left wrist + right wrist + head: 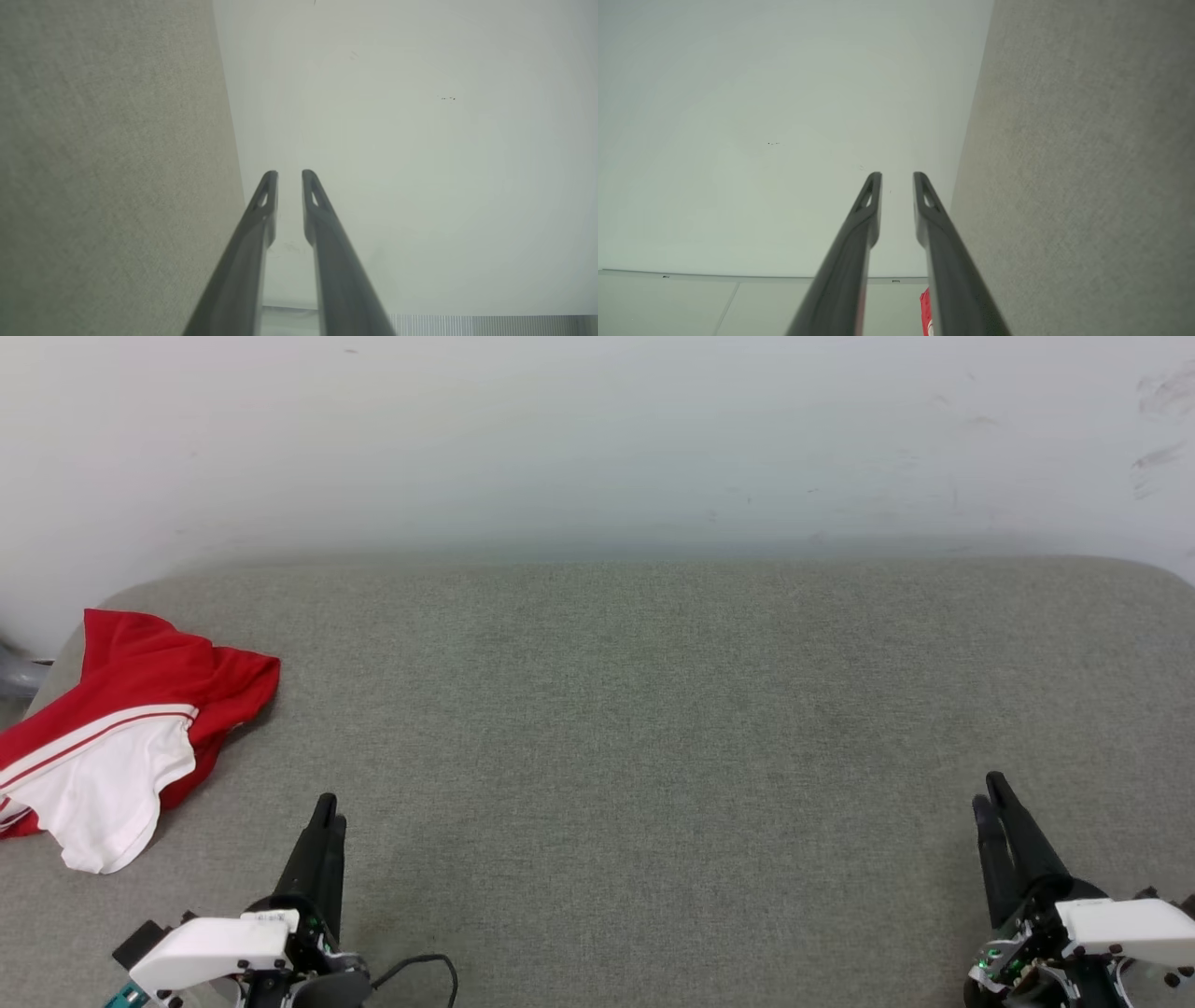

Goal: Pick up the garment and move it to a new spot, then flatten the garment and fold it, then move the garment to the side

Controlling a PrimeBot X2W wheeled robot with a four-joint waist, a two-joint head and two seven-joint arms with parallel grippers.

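Surface under inspection: a grey fabric-covered table (653, 756) set against a white wall (597, 429). Its far edge meets the wall, and both far corners are rounded. The whole middle and right of the table lies bare, giving wide open room between the two grippers and ahead of them.

The garment (140, 709) lies bunched at the table's far left, near the rounded corner. Its red body is toward the wall and a white sleeve with red-and-white striped trim is toward the near side. Its left part runs past the picture's edge, so how it sits against the table's edge cannot be told. In the right wrist view a red sliver of it (926, 312) shows low between the fingers.

The left gripper (329, 810) hovers at lower left, near the garment but not touching it. Its jaws stand a narrow slit apart in the left wrist view (289, 175), with nothing between them. A black cable (439, 963) loops beside its wrist.

The right gripper (988, 795) hovers at lower right, well apart from the garment. Its jaws are likewise slightly parted and empty (897, 176).
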